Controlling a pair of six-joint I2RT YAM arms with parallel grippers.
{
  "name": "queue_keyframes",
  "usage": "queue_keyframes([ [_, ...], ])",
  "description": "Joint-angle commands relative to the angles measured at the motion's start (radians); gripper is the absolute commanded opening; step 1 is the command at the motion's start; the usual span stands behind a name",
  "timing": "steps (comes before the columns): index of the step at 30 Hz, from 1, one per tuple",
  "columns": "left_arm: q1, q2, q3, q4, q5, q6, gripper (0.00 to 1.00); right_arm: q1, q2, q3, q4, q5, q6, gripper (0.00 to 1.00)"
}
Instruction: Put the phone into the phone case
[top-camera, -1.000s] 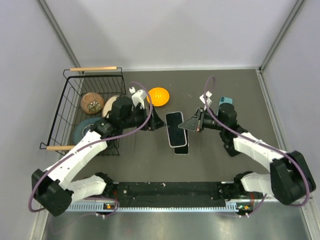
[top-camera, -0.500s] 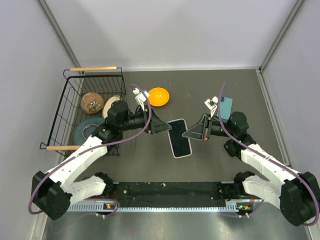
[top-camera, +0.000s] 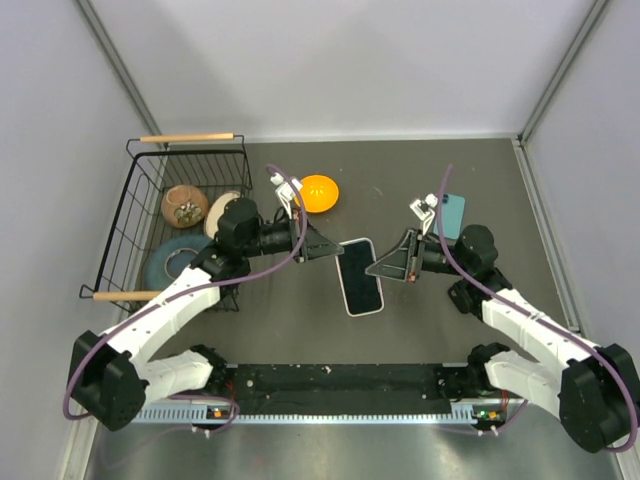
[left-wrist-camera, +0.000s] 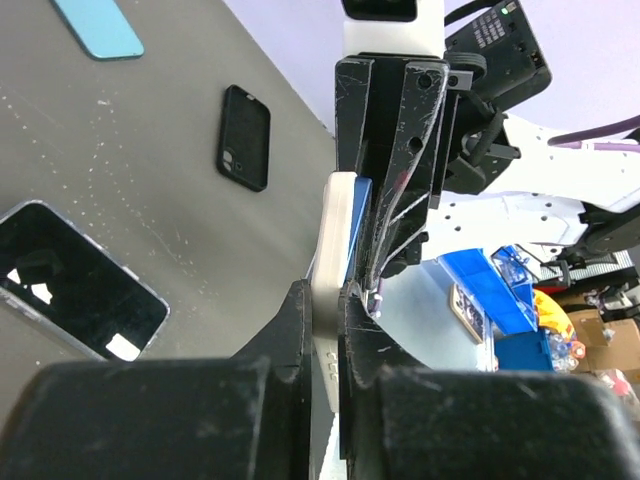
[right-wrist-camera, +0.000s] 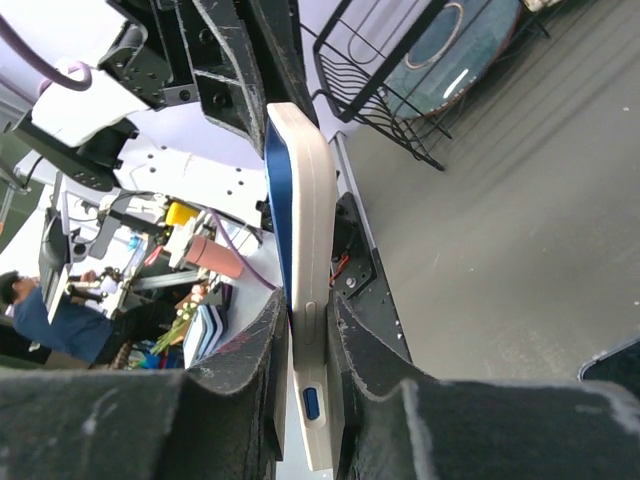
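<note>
Fingers (right-wrist-camera: 245, 350) on phone (top-camera: 360, 276) inside phone case (right-wrist-camera: 312, 260)

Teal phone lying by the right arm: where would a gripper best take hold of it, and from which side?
Across its two long edges near the middle, coming straight down from above. The teal phone lies flat on the table, so only its thin sides offer a pinch, and the short way across probably fits the jaws.

The basket (top-camera: 118, 225) sits at frame left, bowls (top-camera: 184, 205) in it. A lone bowl (top-camera: 318, 192) lies just right, upper centre. The phone (top-camera: 360, 277) is mid-frame, a second phone (top-camera: 452, 214) to its upper right.
</note>
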Motion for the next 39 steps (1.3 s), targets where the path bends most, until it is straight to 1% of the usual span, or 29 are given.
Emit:
queue_keyframes([
  [1, -0.004, 0.016, 0.046, -0.085, -0.069, 0.102, 0.0, 0.002, -0.007, 0.073, -0.01, 0.047, -0.03, 0.17],
  [2, -0.002, 0.018, 0.049, -0.093, -0.075, 0.11, 0.0, 0.002, -0.002, 0.083, -0.009, 0.049, -0.027, 0.17],
  [3, -0.002, 0.02, 0.052, -0.107, -0.081, 0.122, 0.0, 0.002, 0.001, 0.095, -0.004, 0.049, -0.024, 0.13],
  [5, -0.004, 0.023, 0.06, -0.11, -0.067, 0.124, 0.0, 0.002, 0.003, 0.106, -0.004, 0.064, -0.016, 0.02],
  [6, -0.004, 0.024, 0.061, -0.108, -0.063, 0.12, 0.16, 0.002, -0.002, 0.113, -0.007, 0.075, -0.013, 0.0],
  [8, -0.002, 0.016, 0.052, -0.096, -0.043, 0.11, 0.42, 0.002, -0.016, 0.115, 0.005, 0.104, 0.001, 0.0],
  [9, -0.002, 0.007, 0.041, -0.076, -0.029, 0.104, 0.58, 0.002, -0.017, 0.117, 0.014, 0.118, 0.008, 0.0],
  [10, -0.004, 0.003, 0.012, -0.02, 0.002, 0.096, 0.62, 0.002, -0.019, 0.118, 0.026, 0.123, 0.022, 0.0],
  [12, -0.004, 0.001, -0.008, 0.014, 0.036, 0.084, 0.68, 0.002, -0.017, 0.121, 0.051, 0.135, 0.053, 0.0],
  [13, -0.007, 0.006, -0.026, 0.058, 0.072, 0.078, 0.68, 0.002, -0.016, 0.12, 0.078, 0.141, 0.065, 0.0],
  [15, -0.015, 0.022, -0.04, 0.089, 0.095, 0.061, 0.68, 0.002, -0.01, 0.112, 0.111, 0.156, 0.108, 0.0],
  [16, -0.018, 0.029, -0.051, 0.108, 0.102, 0.056, 0.67, 0.002, -0.006, 0.106, 0.153, 0.161, 0.12, 0.0],
  [19, -0.032, 0.055, -0.054, 0.12, 0.109, 0.051, 0.64, 0.002, -0.003, 0.092, 0.19, 0.176, 0.16, 0.0],
  [20, -0.033, 0.059, -0.055, 0.152, 0.112, 0.033, 0.64, 0.002, 0.0, 0.086, 0.21, 0.175, 0.166, 0.0],
  [22, -0.038, 0.082, -0.065, 0.195, 0.125, 0.009, 0.62, 0.002, 0.006, 0.084, 0.217, 0.167, 0.175, 0.0],
  [23, -0.039, 0.092, -0.065, 0.23, 0.135, -0.013, 0.6, 0.002, 0.004, 0.083, 0.221, 0.161, 0.177, 0.0],
  [25, -0.039, 0.11, -0.058, 0.249, 0.155, -0.025, 0.57, 0.004, 0.0, 0.081, 0.218, 0.146, 0.176, 0.0],
  [27, -0.039, 0.115, -0.054, 0.254, 0.161, -0.025, 0.52, 0.004, -0.003, 0.077, 0.188, 0.141, 0.157, 0.0],
  [29, -0.039, 0.112, -0.048, 0.254, 0.163, -0.019, 0.47, 0.002, -0.014, 0.074, 0.162, 0.14, 0.139, 0.02],
  [30, -0.038, 0.113, -0.048, 0.258, 0.165, -0.019, 0.36, 0.002, -0.016, 0.074, 0.145, 0.137, 0.122, 0.03],
  [31, -0.038, 0.113, -0.046, 0.264, 0.172, -0.021, 0.31, 0.002, -0.019, 0.072, 0.126, 0.132, 0.113, 0.04],
  [32, -0.038, 0.115, -0.046, 0.27, 0.18, -0.022, 0.22, 0.004, -0.02, 0.072, 0.122, 0.127, 0.108, 0.07],
  [33, -0.038, 0.121, -0.04, 0.274, 0.186, -0.022, 0.06, 0.004, -0.022, 0.071, 0.118, 0.121, 0.103, 0.1],
  [34, -0.038, 0.127, -0.035, 0.263, 0.203, -0.022, 0.0, 0.004, -0.023, 0.072, 0.099, 0.12, 0.1, 0.13],
  [35, -0.039, 0.133, -0.031, 0.258, 0.214, -0.019, 0.0, 0.004, -0.035, 0.078, 0.083, 0.121, 0.094, 0.2],
  [37, -0.039, 0.144, -0.031, 0.269, 0.24, -0.022, 0.0, 0.004, -0.051, 0.083, 0.066, 0.123, 0.077, 0.28],
  [38, -0.039, 0.144, -0.034, 0.275, 0.258, -0.022, 0.0, 0.004, -0.069, 0.098, 0.024, 0.129, 0.068, 0.35],
  [39, -0.039, 0.139, -0.038, 0.281, 0.27, -0.021, 0.0, 0.004, -0.075, 0.11, -0.01, 0.139, 0.041, 0.39],
])
